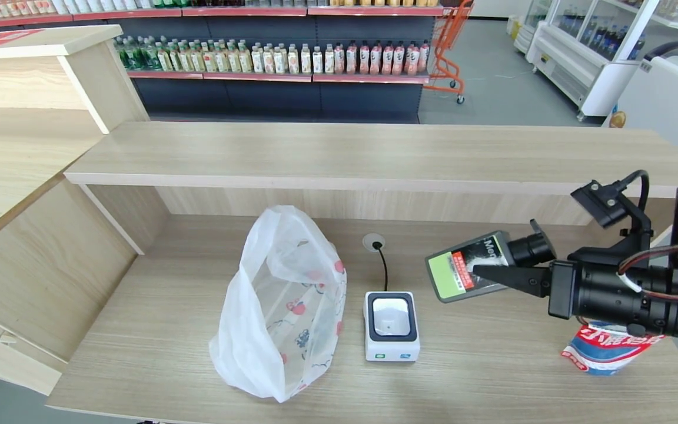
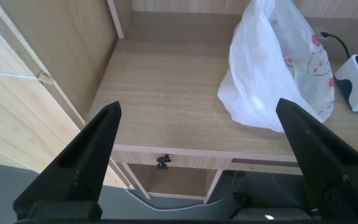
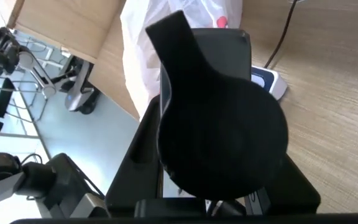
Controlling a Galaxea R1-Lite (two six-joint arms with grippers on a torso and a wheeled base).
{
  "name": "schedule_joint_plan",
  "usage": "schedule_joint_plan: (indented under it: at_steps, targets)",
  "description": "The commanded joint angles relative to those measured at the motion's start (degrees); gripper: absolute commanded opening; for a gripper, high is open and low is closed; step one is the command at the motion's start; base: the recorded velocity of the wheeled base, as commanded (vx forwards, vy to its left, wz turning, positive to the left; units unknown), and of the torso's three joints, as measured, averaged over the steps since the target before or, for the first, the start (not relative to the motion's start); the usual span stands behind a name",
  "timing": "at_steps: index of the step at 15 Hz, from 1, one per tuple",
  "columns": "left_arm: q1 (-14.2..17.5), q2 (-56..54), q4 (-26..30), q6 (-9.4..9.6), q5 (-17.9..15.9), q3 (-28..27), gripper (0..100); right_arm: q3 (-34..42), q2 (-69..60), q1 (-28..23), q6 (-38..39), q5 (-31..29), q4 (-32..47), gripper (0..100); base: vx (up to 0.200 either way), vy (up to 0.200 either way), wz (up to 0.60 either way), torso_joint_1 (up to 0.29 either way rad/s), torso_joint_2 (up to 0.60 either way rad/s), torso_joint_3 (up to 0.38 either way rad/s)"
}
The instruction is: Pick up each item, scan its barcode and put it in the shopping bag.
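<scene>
My right gripper [image 1: 507, 257] is shut on a dark bottle [image 1: 467, 268] with a green and red label, held sideways in the air to the right of the scanner [image 1: 391, 324]. In the right wrist view the bottle's black cap end [image 3: 222, 134] is close up, with the scanner [image 3: 267, 81] and the bag [image 3: 143, 43] beyond it. The white shopping bag [image 1: 283, 306] stands open on the desk left of the scanner. A blue, white and red pouch [image 1: 604, 350] lies under my right arm. My left gripper [image 2: 197, 155] hangs open off the desk's front left, away from the bag [image 2: 272, 68].
A raised counter ledge [image 1: 374, 153] runs along the back of the desk and a wooden side wall [image 1: 39, 265] closes its left. The scanner's cable [image 1: 384, 265] runs back to a hole in the desk. Shelves of bottles [image 1: 268, 59] stand far behind.
</scene>
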Motion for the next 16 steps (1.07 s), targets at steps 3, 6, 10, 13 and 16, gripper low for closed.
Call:
schedule_joint_plan:
  at_steps: [3, 6, 10, 13, 16]
  targets:
    - [0.0, 0.0, 0.0, 0.02, 0.1, 0.0, 100, -2.9, 2.5, 0.1, 4.7, 0.1, 0.0, 0, 0.0, 0.2, 0.0, 0.012, 0.0, 0.001]
    - [0.0, 0.0, 0.0, -0.24, 0.1, 0.0, 100, -6.5, 7.8, 0.4, 4.7, 0.0, 0.1, 0, 0.0, 0.2, 0.0, -0.006, 0.0, 0.006]
    - [0.0, 0.0, 0.0, -0.07, 0.1, 0.0, 100, -9.3, 16.5, 2.6, 2.0, -0.3, 0.2, 0, 0.0, 0.0, 0.0, 0.0, 0.0, 0.0]
    - [0.0, 0.0, 0.0, -0.07, 0.1, 0.0, 100, -10.2, 22.8, 4.7, -1.9, -0.6, -0.3, 0, 0.0, 0.0, 0.0, 0.0, 0.0, 0.0]
    - [0.0, 0.0, 0.0, -0.07, 0.1, 0.0, 100, -11.6, 28.9, 6.5, -9.2, -5.1, -1.1, 0, 0.0, 0.0, 0.0, 0.0, 0.0, 0.0]
